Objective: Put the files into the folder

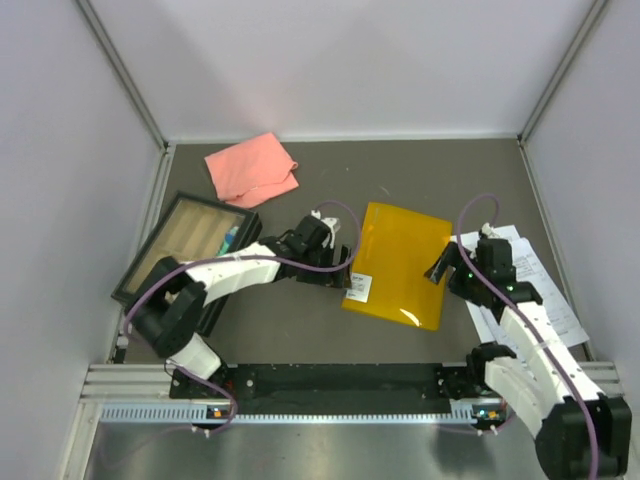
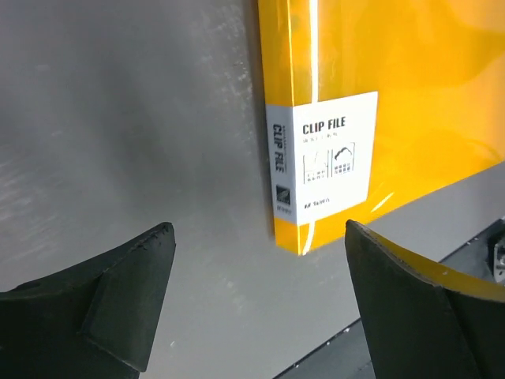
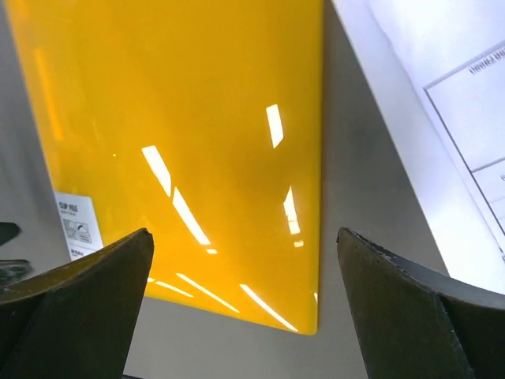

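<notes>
Both sets of jaws stand spread and empty, the left gripper (image 1: pixel 342 262) at the labelled spine of the folder (image 1: pixel 398 262) and the right gripper (image 1: pixel 438 270) at its opposite edge. The folder lies closed mid-table; the files (image 1: pixel 540 300) lie just right of it, partly under the right arm. Likely fault: a shallow pinch slips off the glossy cover, so the folder skids instead of opening.

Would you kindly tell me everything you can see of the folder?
The folder is a flat, closed rectangle of glossy orange-yellow plastic that reflects the lights. A white label reading CLIP FILE wraps its spine at the near left corner. It lies askew on the grey table, between the open left hand and right hand, which grip nothing. The files lie apart to its right.
</notes>
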Robot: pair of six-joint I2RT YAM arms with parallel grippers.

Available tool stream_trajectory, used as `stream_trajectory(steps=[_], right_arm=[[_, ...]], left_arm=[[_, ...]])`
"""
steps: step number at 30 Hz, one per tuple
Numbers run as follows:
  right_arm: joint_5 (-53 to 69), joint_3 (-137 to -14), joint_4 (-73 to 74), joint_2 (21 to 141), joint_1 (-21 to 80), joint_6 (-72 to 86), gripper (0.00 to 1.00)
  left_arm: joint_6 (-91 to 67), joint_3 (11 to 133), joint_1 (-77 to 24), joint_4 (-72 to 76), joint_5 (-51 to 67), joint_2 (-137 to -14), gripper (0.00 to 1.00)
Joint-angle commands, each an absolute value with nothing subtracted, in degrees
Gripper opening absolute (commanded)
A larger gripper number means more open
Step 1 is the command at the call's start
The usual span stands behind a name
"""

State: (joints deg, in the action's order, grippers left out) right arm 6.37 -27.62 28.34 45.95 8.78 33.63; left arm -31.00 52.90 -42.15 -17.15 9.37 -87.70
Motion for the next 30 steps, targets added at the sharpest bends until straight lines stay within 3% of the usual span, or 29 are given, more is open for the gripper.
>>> stream_trajectory(steps=[1, 9, 17, 23, 30], right_arm=[[14.1, -27.2, 23.7, 49.7, 2.9, 32.1, 0.99], [13.9, -26.6, 14.9, 58.4, 0.3, 30.7, 0.99], [21.4, -27.3, 6.5, 68.6, -4.3, 28.9, 0.96], [21.9, -27.4, 5.8, 68.9, -4.3, 27.5, 0.92], [27.8, -27.9, 3.1, 70.4, -4.3, 27.4, 0.85]], left_arm=[[-31.9, 58.8, -43.5, -14.3, 6.3, -93.8, 0.95], [-32.8, 57.4, -43.6, -11.3, 6.6, -96.4, 0.97], [-33.7, 55.1, -43.6, -9.1, 8.5, -96.6, 0.95], [-34.9, 53.4, -43.6, -7.0, 10.7, -97.8, 0.81], [-36.0, 51.2, -43.7, -5.5, 10.8, -96.7, 0.78]])
